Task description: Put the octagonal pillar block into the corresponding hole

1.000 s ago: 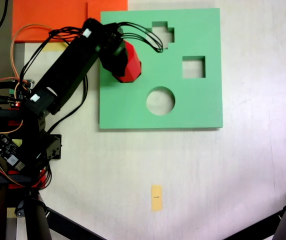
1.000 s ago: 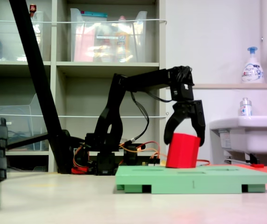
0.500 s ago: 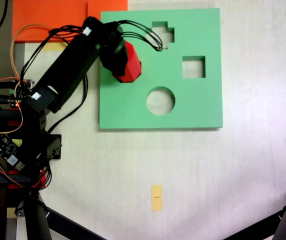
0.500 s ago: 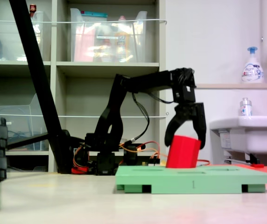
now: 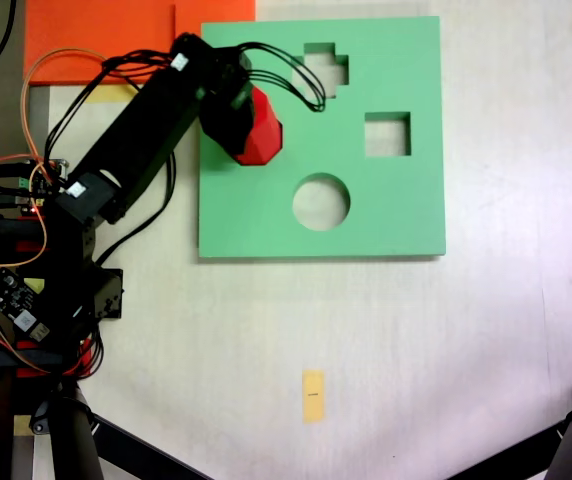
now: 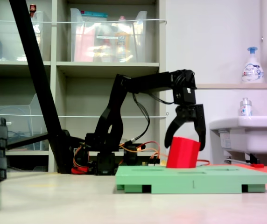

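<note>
First exterior view: block point(image 5: 259, 135) at board point(image 5: 386, 215) upper left, still in practically the same place under gripper point(image 5: 236, 118); hole hidden beneath, not visible.

Second exterior view: block point(image 6: 183, 152) lower than a second ago, base at or in board point(image 6: 194, 178) top, seemingly sinking into hole. Long axis near vertical, tilted slightly right at top. Gripper point(image 6: 186, 135) astride block top, jaws spread, grip uncertain.

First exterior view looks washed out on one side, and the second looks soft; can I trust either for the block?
First exterior view: glare whitens the table at its right, but the red block stays crisp, part-hidden by the arm. Second exterior view: slightly soft and low, yet the block between the fingers and the green board read clearly.
</note>
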